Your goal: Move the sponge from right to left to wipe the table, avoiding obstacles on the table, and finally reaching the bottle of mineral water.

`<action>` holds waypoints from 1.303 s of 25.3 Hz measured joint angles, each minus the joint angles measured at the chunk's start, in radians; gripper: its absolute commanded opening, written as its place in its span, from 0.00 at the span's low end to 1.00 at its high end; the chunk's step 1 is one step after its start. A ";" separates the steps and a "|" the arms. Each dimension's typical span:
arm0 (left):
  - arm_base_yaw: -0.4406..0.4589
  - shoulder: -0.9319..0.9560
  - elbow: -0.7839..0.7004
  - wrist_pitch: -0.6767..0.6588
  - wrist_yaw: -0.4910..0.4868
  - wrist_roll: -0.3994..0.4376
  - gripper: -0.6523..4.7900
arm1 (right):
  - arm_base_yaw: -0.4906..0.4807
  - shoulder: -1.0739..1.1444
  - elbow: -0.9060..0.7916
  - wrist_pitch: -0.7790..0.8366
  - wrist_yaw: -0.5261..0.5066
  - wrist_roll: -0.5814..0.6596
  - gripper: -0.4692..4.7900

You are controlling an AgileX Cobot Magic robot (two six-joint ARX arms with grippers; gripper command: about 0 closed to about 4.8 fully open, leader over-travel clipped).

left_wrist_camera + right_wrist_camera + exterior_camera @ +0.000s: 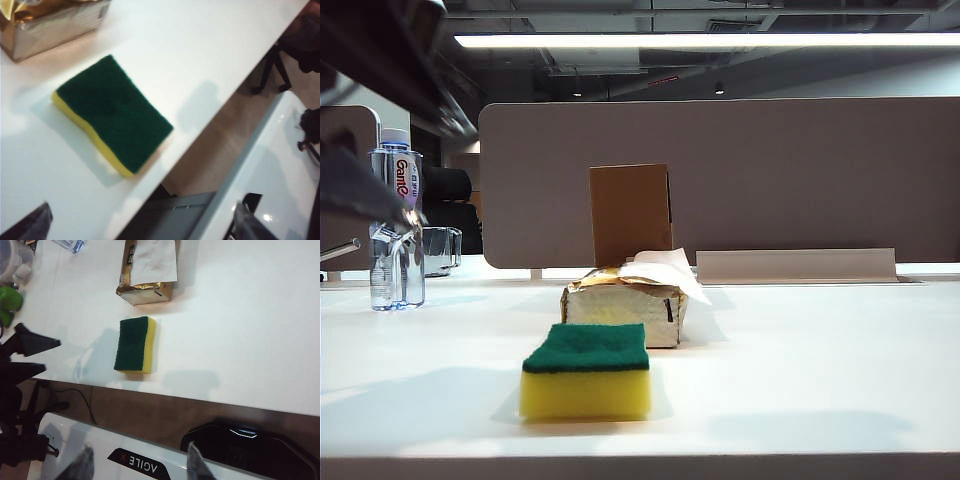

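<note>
The yellow sponge [586, 372] with its dark green top [112, 115] [134, 344] lies flat near the front edge of the white table [800, 370]. Just behind it sits the tissue pack [625, 305] [55, 25] [147, 270], with the brown cardboard box [630, 215] upright behind that. The bottle of mineral water [397, 225] stands at the far left. My left gripper [142, 227] hovers open above the table's front edge beside the sponge, holding nothing. My right gripper [139, 467] is open and empty, back over the robot's base, off the table.
A clear glass cup [440, 250] stands right of the bottle. A tan partition [770, 180] runs along the back, with a low grey ledge [795, 265] at its foot. The left arm [355, 185] is a dark blur in front of the bottle.
</note>
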 measured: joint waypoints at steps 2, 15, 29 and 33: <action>0.000 0.085 0.000 0.039 0.000 -0.016 0.99 | 0.012 0.000 0.000 0.000 0.000 0.000 0.55; -0.089 0.328 0.000 0.230 -0.002 -0.118 1.00 | 0.012 0.000 0.000 0.000 -0.001 0.000 0.55; -0.188 0.467 0.001 0.394 -0.027 -0.207 1.00 | 0.030 0.000 0.000 0.000 -0.006 0.008 0.54; -0.188 0.495 0.001 0.458 -0.032 -0.232 1.00 | 0.035 0.000 0.000 0.000 -0.008 0.011 0.54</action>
